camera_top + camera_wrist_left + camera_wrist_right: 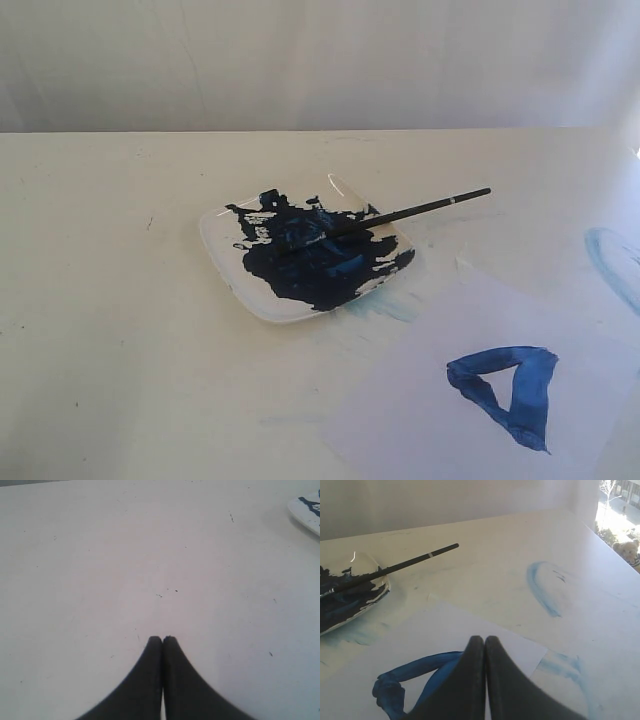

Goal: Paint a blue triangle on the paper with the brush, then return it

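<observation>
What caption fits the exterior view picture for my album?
A blue triangle sits painted on the paper, and the brush rests across the paint-smeared plate.

**Exterior view.** The camera is raised above the table (120, 350) and looks obliquely down and across it toward a pale backdrop. The plate (215, 245) lies mid-frame. The paper (400, 400) with the blue triangle (505, 390) lies at lower right, cut by the frame edge.

**Left wrist view.** The camera sits low and close behind the left gripper (162, 639), facing along bare tabletop. Only a corner of the plate enters.

**Right wrist view.** The camera sits close behind the right gripper (485, 639), angled down over the paper and facing the table's far edge.

**Overlap.** The plate appears in all three views. The brush (420, 210), paper and triangle appear in the exterior and right wrist views.
</observation>
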Motion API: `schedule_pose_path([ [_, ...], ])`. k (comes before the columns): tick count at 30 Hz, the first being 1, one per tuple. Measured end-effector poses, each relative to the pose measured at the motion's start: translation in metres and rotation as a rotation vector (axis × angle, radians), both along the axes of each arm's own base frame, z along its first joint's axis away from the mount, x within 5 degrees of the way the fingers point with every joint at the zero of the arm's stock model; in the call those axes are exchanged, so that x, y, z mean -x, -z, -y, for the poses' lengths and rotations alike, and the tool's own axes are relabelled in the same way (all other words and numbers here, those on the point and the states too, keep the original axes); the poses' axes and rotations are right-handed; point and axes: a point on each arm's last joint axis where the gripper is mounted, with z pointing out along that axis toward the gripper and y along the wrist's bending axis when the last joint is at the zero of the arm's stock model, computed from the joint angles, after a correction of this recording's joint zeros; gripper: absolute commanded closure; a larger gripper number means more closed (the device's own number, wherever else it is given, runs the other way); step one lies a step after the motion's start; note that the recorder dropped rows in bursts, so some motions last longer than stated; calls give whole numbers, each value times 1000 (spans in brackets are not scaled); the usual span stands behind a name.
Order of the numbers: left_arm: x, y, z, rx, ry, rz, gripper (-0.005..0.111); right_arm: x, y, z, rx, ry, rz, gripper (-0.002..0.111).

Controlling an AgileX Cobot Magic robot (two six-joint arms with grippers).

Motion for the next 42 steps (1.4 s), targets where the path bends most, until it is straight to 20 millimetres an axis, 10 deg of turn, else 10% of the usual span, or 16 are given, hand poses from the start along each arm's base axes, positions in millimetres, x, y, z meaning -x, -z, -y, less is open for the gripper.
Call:
schedule_pose_path([
  [42,0,0,-2,-2,-32,0,107,0,0,2,0,45,-4,108],
])
